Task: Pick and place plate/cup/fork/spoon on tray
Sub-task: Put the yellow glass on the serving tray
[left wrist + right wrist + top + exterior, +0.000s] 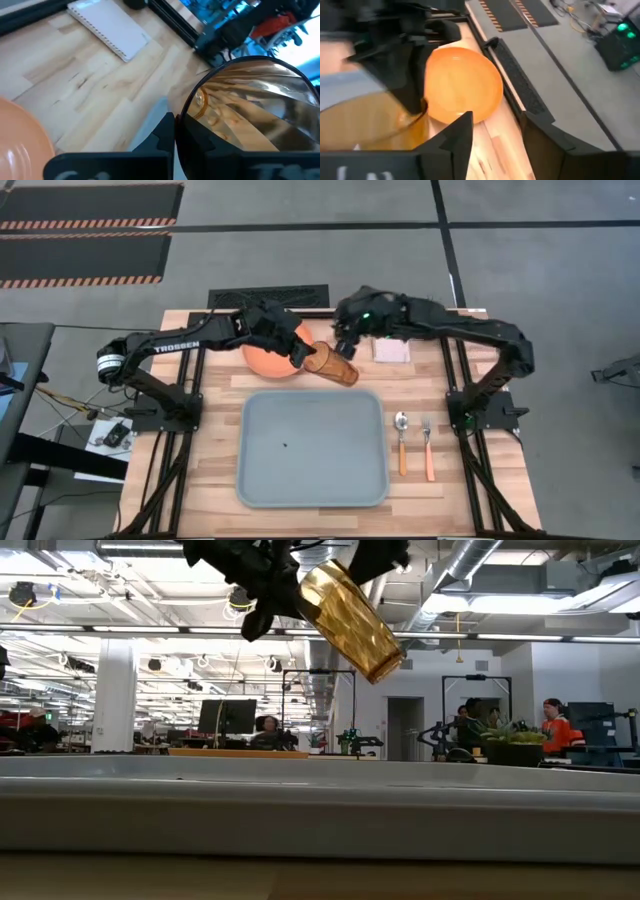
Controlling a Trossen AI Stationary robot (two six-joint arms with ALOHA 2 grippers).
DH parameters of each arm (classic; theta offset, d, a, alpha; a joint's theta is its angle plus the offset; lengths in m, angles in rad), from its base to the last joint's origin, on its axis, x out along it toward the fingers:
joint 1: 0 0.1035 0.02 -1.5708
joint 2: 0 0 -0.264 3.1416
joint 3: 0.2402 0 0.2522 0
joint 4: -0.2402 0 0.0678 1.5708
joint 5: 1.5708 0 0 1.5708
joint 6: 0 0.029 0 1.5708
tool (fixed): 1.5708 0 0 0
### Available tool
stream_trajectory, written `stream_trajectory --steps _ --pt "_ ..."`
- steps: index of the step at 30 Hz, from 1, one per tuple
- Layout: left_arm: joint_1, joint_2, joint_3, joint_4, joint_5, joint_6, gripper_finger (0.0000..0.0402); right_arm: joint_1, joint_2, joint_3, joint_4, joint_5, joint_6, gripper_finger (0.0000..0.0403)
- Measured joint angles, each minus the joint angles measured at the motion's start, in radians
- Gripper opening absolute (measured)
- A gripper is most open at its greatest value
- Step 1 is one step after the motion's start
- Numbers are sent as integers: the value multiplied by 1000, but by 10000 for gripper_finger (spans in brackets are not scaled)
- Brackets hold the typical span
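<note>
My left gripper (303, 355) is shut on the amber-brown cup (335, 366), which is tilted in the air between the orange plate (268, 358) and the tray's far rim (310, 393). In the low view the cup (350, 620) is high above the tray. My right gripper (345, 345) is open, just beyond the cup on its far side. In the right wrist view (497, 122) its fingers are empty, with the cup (370, 125) beside them. The spoon (401, 438) and the fork (428, 448) lie on the table to the right of the tray. My left gripper pinches the cup's wall at its rim (186, 112), one finger inside the cup and one outside. The fingers come from the table's left, slanting down. The cup is lifted clear and tilted, mouth toward the gripper, base (385, 665) pointing down and to the table's right.
The plate lies flat on the table at the far side, partly under my left arm. A pale pink pad (392, 351) lies at the far right. A spiral notebook (107, 27) shows in the left wrist view. People stand in the room beyond (555, 730).
</note>
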Motion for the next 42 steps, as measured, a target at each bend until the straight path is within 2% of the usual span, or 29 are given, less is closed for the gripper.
stream_trajectory --steps 3,7,10,15,21,25,31,36,42 --pt "0 -5 1 -18 53 8 0 -10 -60 0 -65 -36 -19 201" --pt "-32 -56 1 -190 61 38 0 -9 -155 0 -191 -44 3 200" --pt "-82 -126 1 -351 -29 39 0 -8 -217 0 -281 -44 57 192" --pt "-193 -241 2 -588 -236 -39 0 -5 -298 0 -420 -46 160 179" --pt "-260 -292 2 -797 -409 -117 0 64 -409 0 -561 -95 292 172" --pt "-262 -294 -10 -824 -420 -112 0 152 -498 0 -591 -82 424 171" --pt "-262 -302 -95 -818 -380 -119 0 322 -569 0 -629 55 615 171" --pt "-277 -321 -160 -814 -378 -153 0 468 -578 0 -675 162 708 171" --pt "-290 -330 -169 -766 -413 -172 0 581 -568 -1 -731 270 783 171"
